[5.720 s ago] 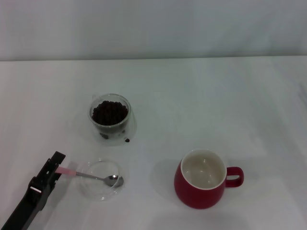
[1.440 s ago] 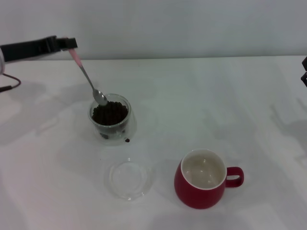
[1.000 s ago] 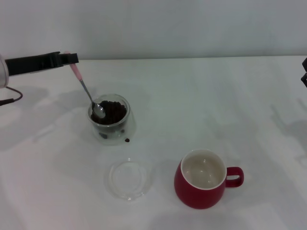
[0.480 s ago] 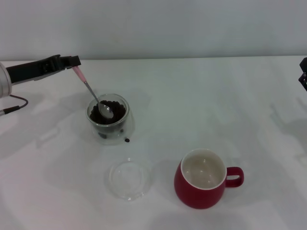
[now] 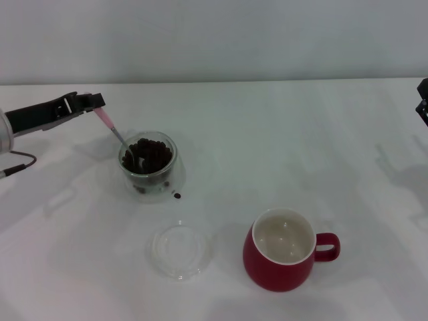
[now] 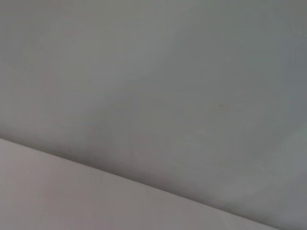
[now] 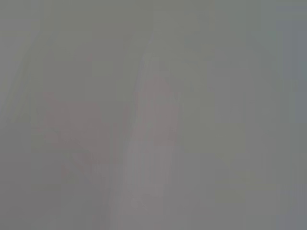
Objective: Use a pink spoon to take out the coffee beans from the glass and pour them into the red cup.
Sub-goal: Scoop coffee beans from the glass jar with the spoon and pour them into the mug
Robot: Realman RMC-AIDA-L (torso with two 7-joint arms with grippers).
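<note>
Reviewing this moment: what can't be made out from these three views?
- Spoon bowl: in the head view the pink spoon dips into the glass; the coffee beans hide whether it is loaded.
- Right gripper: cut off by the head view's edge.
- Left gripper: seen from afar; finger contact on the handle is too small to judge.
- Both wrist views: only blank grey surface.

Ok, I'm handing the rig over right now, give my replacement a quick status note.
Left gripper holds the pink spoon by its handle, bowl dipped into the coffee beans in the glass.
Right gripper is parked at the right edge.
Red cup stands empty, nearer the robot and to the right; one loose bean lies by the glass.
Done: spoon in the beans.
Left: lift a scoop, pour into the cup.
</note>
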